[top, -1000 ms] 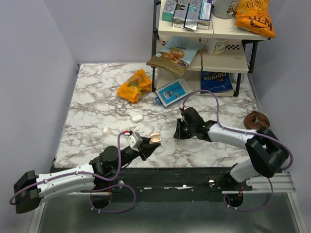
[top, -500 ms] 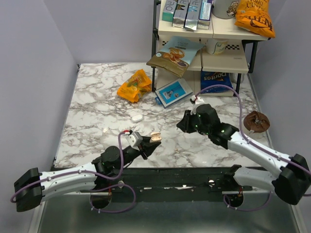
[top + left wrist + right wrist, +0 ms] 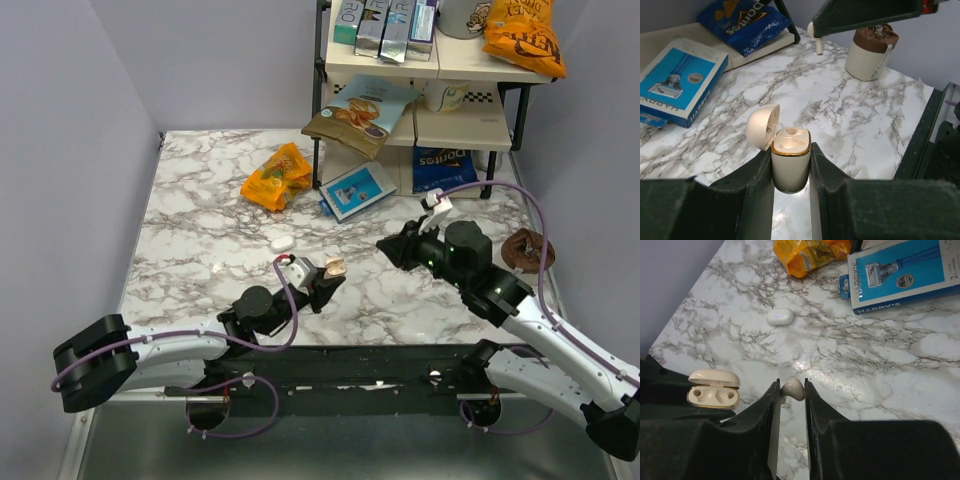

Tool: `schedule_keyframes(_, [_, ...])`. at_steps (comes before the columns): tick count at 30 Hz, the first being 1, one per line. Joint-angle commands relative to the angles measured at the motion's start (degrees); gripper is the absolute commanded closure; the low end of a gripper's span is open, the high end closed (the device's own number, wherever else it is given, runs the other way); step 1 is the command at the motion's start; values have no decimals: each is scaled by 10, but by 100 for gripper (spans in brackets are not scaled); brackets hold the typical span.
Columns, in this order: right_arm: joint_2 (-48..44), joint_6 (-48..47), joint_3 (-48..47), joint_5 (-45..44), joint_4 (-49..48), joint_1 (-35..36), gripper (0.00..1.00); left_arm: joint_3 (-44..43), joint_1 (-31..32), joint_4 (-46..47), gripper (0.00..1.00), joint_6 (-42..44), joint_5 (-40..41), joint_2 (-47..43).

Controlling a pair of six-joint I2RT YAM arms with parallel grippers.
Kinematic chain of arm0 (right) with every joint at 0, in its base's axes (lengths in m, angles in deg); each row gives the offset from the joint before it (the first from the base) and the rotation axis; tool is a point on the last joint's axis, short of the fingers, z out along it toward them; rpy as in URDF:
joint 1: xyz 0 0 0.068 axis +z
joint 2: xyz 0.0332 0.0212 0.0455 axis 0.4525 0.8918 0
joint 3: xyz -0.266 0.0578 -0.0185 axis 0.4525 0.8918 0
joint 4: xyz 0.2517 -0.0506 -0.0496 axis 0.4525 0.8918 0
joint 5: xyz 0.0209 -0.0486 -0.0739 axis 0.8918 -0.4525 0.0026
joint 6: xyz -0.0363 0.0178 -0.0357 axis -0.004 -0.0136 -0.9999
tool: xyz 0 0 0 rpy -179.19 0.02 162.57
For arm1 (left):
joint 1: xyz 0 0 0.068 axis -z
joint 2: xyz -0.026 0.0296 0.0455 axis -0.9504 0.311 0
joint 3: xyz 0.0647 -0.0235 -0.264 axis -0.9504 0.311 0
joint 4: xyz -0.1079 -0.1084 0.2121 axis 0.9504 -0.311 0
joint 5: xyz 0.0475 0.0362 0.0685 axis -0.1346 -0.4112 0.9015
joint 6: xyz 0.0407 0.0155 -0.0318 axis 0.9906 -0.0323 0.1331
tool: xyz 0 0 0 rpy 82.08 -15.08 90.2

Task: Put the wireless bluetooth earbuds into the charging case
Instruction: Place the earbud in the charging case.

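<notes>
Earbuds first: you have one cream earbud (image 3: 793,388) pinched between the fingertips of your right gripper (image 3: 392,247), held above the marble table (image 3: 200,220) just right of centre in the overhead view. Your left gripper (image 3: 328,281) is clamped on the case (image 3: 790,159), its fingers pressing both sides of the body, at lower centre of that view. The case sits upright with its lid (image 3: 762,127) hinged open to the left, and the two sockets show bare inside its gold rim. From the right wrist, the case lies at the lower left of the frame, beside and below the earbud, not touching it.

A blue box (image 3: 356,189) and an orange bag (image 3: 276,176) lie in the upper middle of the table, and a small white case (image 3: 282,242) sits left of centre. A brown-topped cup (image 3: 526,249) stands at the right edge.

Since a second ago, your left gripper has carried the case up and rightward, toward the centre. Your right arm has swung its elbow out to the right, and its gripper now sits slightly higher and further right.
</notes>
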Motion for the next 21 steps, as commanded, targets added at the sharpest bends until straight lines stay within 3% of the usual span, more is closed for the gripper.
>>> schedule_keyframes(1, [-26,-27,-10,-1,-10,7,75,-38,-26,95,100,9,-42,44])
schedule_keyframes(9, [-46,-41,-14,-15,-38,39,75,-77,-53,143,100,19,-98,103])
schedule_keyframes(21, [-36,-62,-53,22,-81,68,75,-62,-82,312,100,21,-189,160])
